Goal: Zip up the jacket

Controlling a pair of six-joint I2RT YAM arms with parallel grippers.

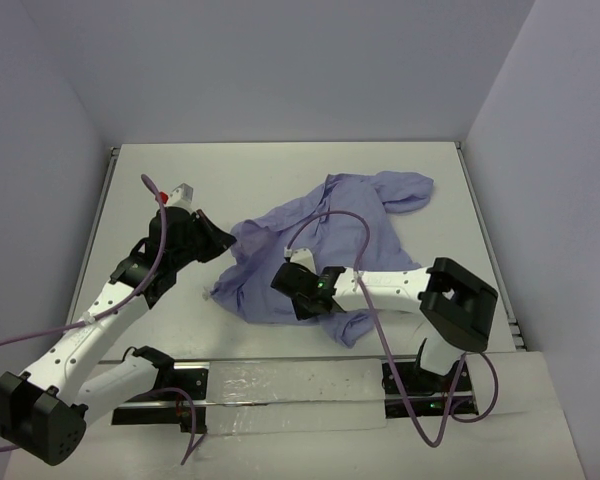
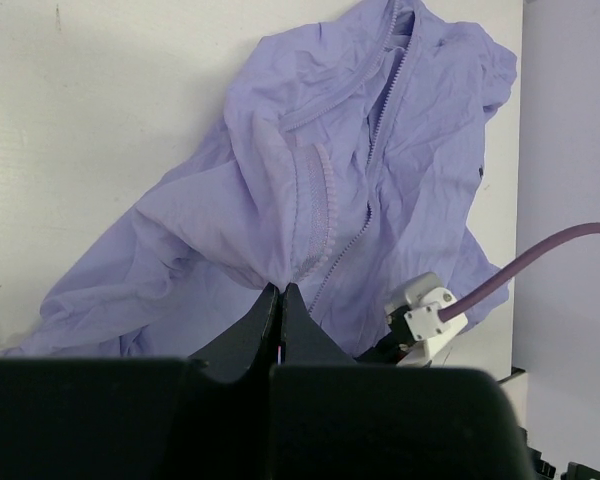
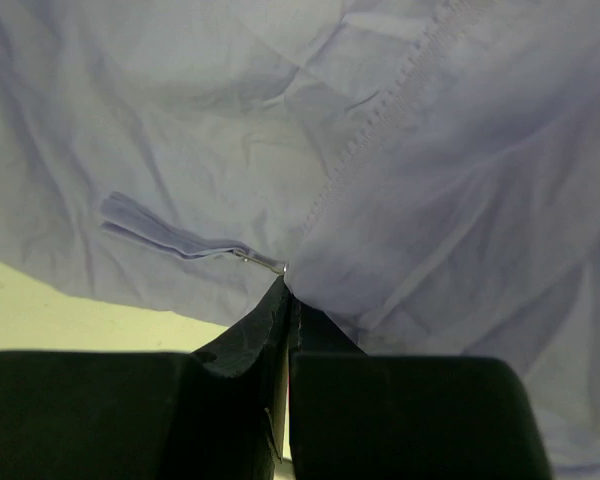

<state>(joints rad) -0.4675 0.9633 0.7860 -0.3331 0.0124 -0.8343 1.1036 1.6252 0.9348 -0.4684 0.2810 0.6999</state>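
Now L gripper point(image 2: 281, 292) clamps jacket point(image 1: 310, 240) hem, R gripper point(image 3: 286, 285) nips jacket at zip slider point(image 3: 280, 266); zipping looks abt to start, needing steady pull along teeth

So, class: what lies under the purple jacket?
Only the white table shows, bare around the jacket. Whatever lies beneath its crumpled folds is covered by fabric and cannot be seen.
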